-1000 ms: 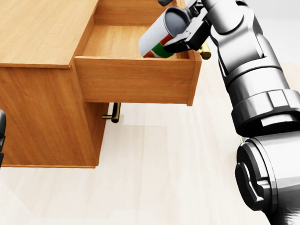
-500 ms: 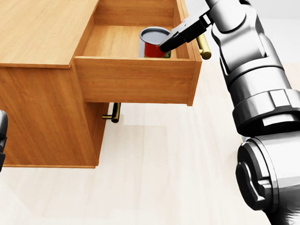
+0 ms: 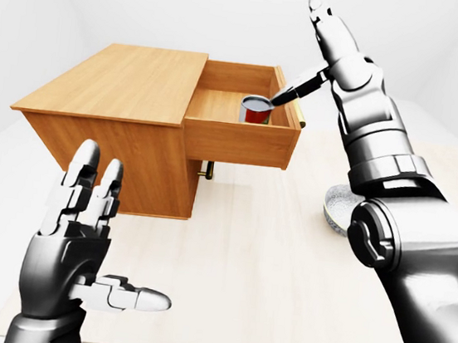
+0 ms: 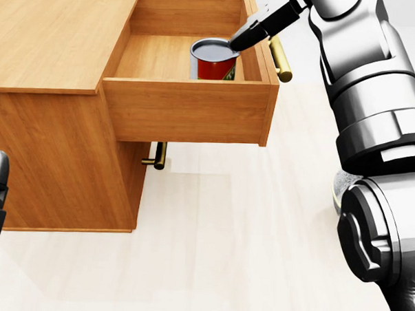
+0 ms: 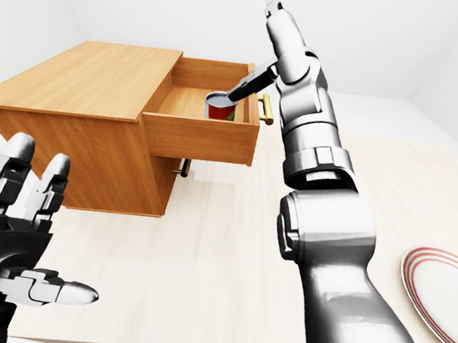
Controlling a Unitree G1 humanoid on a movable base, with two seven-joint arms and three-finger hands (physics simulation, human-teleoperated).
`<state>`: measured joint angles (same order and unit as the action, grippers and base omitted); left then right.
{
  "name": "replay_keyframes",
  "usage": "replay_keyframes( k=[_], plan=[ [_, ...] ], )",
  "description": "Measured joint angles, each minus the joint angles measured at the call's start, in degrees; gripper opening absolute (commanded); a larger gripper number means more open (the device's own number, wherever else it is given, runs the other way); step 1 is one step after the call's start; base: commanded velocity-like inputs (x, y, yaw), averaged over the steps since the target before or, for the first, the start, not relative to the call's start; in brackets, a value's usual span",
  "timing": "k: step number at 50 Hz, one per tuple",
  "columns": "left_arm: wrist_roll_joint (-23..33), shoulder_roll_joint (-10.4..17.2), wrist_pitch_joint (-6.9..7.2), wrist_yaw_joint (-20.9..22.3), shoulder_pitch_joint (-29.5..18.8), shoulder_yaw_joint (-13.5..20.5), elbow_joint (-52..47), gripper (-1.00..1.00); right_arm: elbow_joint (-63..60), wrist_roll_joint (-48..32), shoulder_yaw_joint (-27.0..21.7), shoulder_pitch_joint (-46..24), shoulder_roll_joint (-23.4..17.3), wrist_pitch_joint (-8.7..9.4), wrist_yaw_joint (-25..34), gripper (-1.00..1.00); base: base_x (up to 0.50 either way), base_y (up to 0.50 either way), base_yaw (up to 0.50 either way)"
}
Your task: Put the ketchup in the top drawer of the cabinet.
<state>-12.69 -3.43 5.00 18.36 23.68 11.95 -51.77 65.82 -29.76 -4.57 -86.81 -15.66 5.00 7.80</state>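
The cabinet (image 3: 110, 115) stands on the pale table (image 3: 261, 251), its top drawer (image 4: 189, 106) pulled fully out toward the right of the left-eye view. The ketchup (image 4: 213, 59), a red can with a grey top, stands upright inside the drawer, in the right-hand part of the tray, near the drawer's right wall and close to its front panel; bare drawer floor lies open to the can's left. The right hand (image 3: 314, 61) is raised above the drawer's right edge with its fingers spread and pointing upward, holding nothing. One dark finger (image 4: 263, 26) slants down over the drawer's right rim so that its tip overlaps the can's top rim in the head view; whether it touches the can cannot be told. A brass handle (image 4: 280, 61) runs along the outer face of the drawer, just right of that finger. A second brass handle (image 4: 157, 156) shows below the drawer, on the lower cabinet face. The left hand (image 3: 78, 245) hangs well apart from the cabinet, low at the left of the left-eye view, fingers extended and empty. To the right of the cabinet, beyond the right arm, a plate (image 5: 445, 298) with a red-striped rim rests near the table's right edge; on the table between cabinet and plate is a grey speckled bowl.
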Motion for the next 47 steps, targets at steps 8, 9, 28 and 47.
replay_keyframes(
  k=[8, 9, 28, 47],
  plan=[
    [-0.2, 0.0, 0.00, 0.1, 0.0, 0.3, -0.2, 1.00, -2.4, 0.6, 0.0, -1.3, -1.4, 0.00, 2.8, 1.00, 0.00, 0.00, 0.00],
    [-0.3, 0.0, 0.00, 0.1, 0.0, 0.3, -0.2, 1.00, -2.9, 0.7, 0.0, -1.3, -1.6, 0.00, 3.1, 1.00, 0.00, 0.00, 0.00],
    [-0.2, -0.3, 0.00, 0.4, 0.4, 0.3, -0.6, 1.00, -46.8, 8.0, -3.0, 18.6, -6.2, 0.00, 14.4, 1.00, 0.00, 0.00, 0.00],
    [-0.1, -0.5, 0.00, 0.6, 0.8, 0.2, -0.8, 1.00, -92.5, 15.4, -10.4, 48.7, -8.5, 0.00, 16.4, 1.00, 0.00, 0.00, 0.00]
  ],
)
